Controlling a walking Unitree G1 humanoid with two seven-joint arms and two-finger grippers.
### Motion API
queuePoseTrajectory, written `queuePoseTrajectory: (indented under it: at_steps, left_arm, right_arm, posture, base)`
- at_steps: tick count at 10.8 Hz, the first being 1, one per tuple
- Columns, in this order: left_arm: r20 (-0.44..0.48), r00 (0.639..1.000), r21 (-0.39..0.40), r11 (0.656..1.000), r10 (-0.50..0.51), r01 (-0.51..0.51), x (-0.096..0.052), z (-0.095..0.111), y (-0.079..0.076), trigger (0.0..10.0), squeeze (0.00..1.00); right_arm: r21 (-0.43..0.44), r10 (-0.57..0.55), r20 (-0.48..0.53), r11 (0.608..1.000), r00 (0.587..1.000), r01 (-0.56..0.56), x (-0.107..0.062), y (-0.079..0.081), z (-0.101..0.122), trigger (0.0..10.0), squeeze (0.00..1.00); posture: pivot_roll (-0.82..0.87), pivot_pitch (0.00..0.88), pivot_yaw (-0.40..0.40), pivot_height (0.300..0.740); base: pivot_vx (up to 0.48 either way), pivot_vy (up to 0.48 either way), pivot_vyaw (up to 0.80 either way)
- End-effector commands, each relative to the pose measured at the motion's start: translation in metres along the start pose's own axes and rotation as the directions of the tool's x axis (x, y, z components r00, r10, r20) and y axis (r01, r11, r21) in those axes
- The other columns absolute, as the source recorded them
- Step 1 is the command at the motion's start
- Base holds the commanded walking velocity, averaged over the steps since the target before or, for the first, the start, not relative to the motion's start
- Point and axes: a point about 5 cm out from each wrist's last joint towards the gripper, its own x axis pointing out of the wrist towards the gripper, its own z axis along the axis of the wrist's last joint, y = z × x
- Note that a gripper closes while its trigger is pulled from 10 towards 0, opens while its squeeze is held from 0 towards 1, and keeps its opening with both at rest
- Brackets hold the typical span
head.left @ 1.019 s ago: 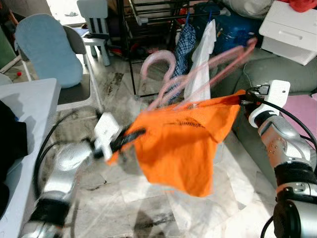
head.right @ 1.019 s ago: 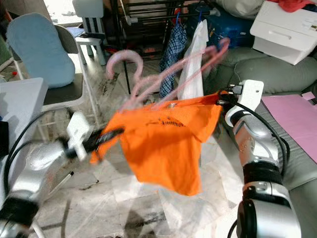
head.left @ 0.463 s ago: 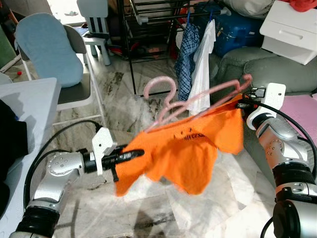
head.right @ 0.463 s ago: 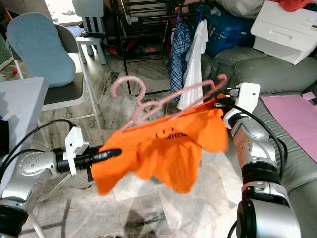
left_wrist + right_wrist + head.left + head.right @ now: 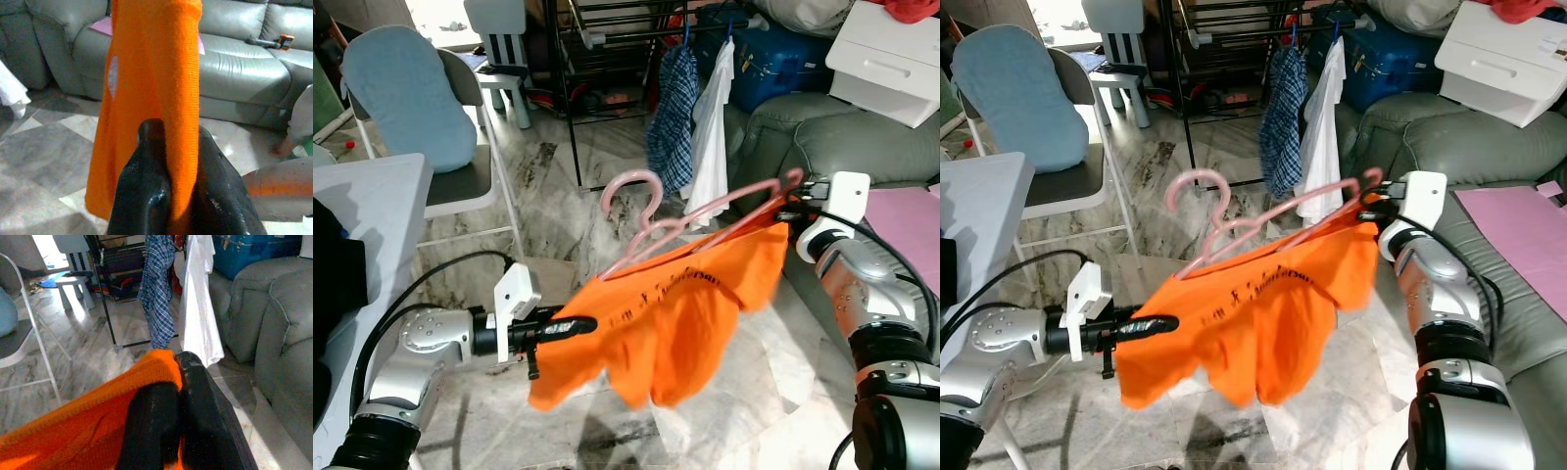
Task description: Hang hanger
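Stretching between the left tool (image 5: 582,322) and right tool (image 5: 783,211), both clenched on it, one orange shirt (image 5: 671,313) carries dark lettering too blurred to read. One pink hanger (image 5: 680,225) lies along its top edge, with two garments (image 5: 690,113) hanging on the far rack (image 5: 570,88).

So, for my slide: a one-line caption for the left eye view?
Both claws, left and right, stretch an orange shirt on a pink hanger.

You see a matt orange knit cloth shirt (image 5: 671,313) on a smooth pink plastic hanger (image 5: 651,211). The sofa (image 5: 244,63) looks like smooth grey leather, and the marble floor (image 5: 558,157) shines glossy.
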Motion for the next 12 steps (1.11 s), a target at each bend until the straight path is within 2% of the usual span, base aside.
queuePoseTrajectory:
  at_steps: [1, 6, 12]
  left_arm:
    - [-0.071, 0.997, -0.027, 0.999, 0.021, -0.023, -0.018, -0.011, 0.002, 0.0, 0.0]
    - [-0.177, 0.984, -0.018, 1.0, 0.018, -0.021, -0.019, -0.028, 0.002, 0.0, 0.0]
    - [-0.259, 0.966, 0.017, 1.0, 0.018, -0.014, -0.016, -0.037, 0.003, 0.0, 0.0]
  right_arm:
    - [-0.036, -0.086, 0.109, 0.995, 0.99, 0.09, -0.004, -0.022, 0.03, 0.0, 0.0]
    - [-0.153, -0.001, 0.184, 0.988, 0.983, 0.03, 0.0, -0.013, 0.055, 0.0, 0.0]
    - [-0.3, 0.116, 0.199, 0.953, 0.973, -0.052, 0.004, 0.011, 0.06, 0.0, 0.0]
  posture:
    - [-0.13, 0.054, -0.015, 0.74]
    - [-0.13, 0.052, -0.009, 0.74]
    - [-0.14, 0.055, -0.007, 0.74]
  base:
    - [0.0, 0.0, 0.0]
    - [0.0, 0.0, 0.0]
    - [0.0, 0.0, 0.0]
